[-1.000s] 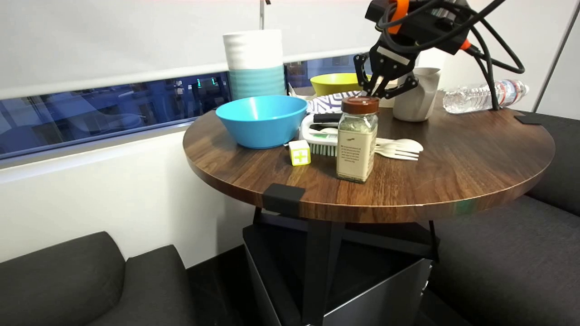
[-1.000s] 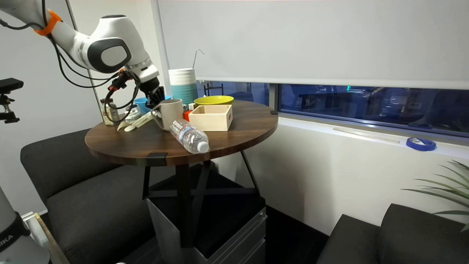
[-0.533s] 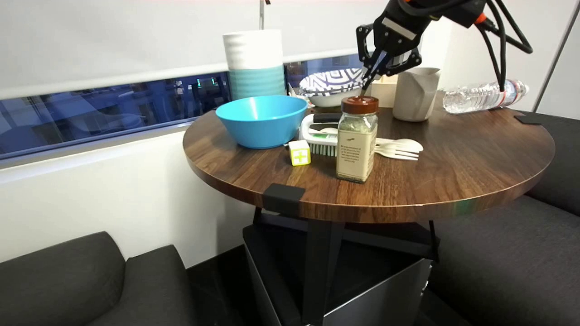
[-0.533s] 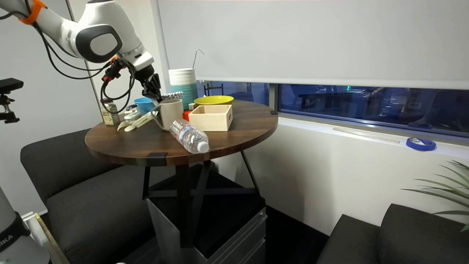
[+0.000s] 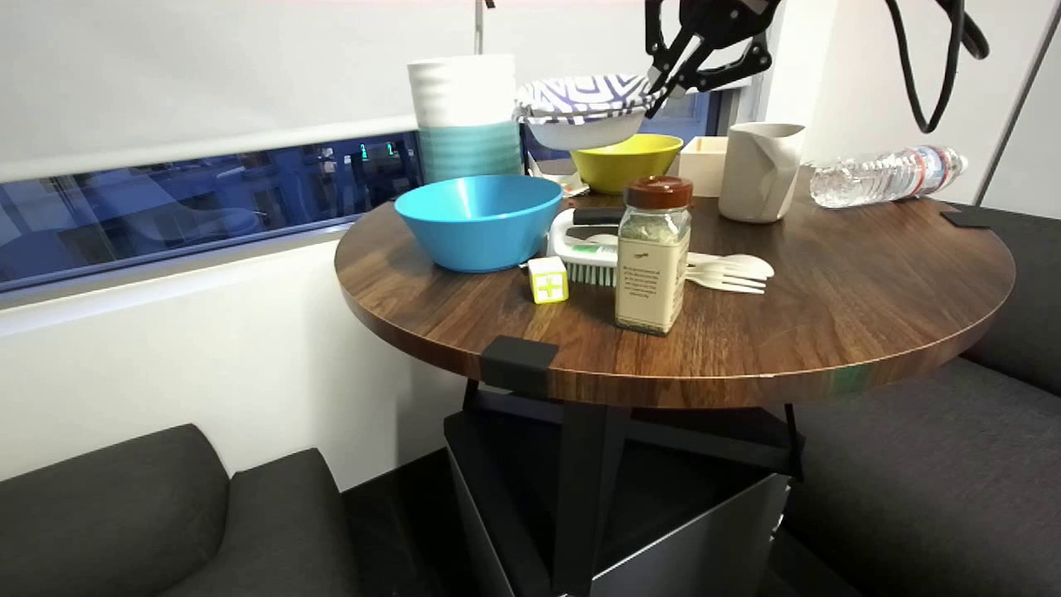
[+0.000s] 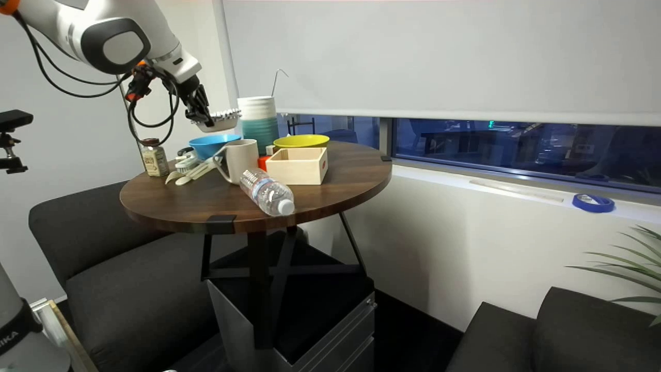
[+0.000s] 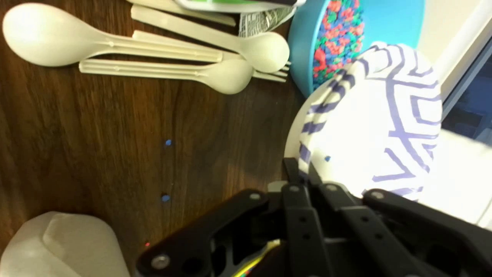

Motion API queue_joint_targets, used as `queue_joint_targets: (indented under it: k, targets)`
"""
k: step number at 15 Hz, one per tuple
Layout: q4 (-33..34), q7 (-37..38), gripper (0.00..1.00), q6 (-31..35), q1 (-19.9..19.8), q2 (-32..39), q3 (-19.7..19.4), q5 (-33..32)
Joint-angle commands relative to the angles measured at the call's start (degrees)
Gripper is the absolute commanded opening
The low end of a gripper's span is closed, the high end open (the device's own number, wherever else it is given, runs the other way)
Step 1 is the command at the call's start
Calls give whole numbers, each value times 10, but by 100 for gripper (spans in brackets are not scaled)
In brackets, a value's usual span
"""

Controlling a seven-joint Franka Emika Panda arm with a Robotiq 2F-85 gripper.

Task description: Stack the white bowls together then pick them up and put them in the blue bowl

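Wrist view: the white bowls (image 7: 365,127) were gripped at the rim by the fingers (image 7: 291,169); coloured bits (image 7: 334,42) were noted inside the blue bowl (image 7: 396,23). In an exterior view, the white bowls were held above the desk (image 5: 787,332), the yellow bowl (image 5: 626,167) partly hidden behind. In an exterior view, the blue bowl was seen behind the mug (image 6: 242,160).

Brown-lidded spice jar (image 5: 651,269) upright on a round wooden table (image 5: 870,286), white scrub brush (image 5: 587,259) near it, white-and-yellow cube (image 5: 548,280) beside the brush, cream spoons (image 7: 228,77), beige mug (image 6: 244,161), water bottle (image 6: 266,191) on its side, yellow bowl (image 6: 301,141), open wooden box (image 6: 294,173)
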Motion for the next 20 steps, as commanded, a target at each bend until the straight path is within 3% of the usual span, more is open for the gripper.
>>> queue_joint_targets:
  k: [1, 7, 20]
  targets:
    - [28, -68, 1, -11, 44, 29, -11, 50]
    - [87, -121, 1, -17, 51, 108, -4, 66]
    - [194, -128, 1, -66, 40, 224, 23, 39]
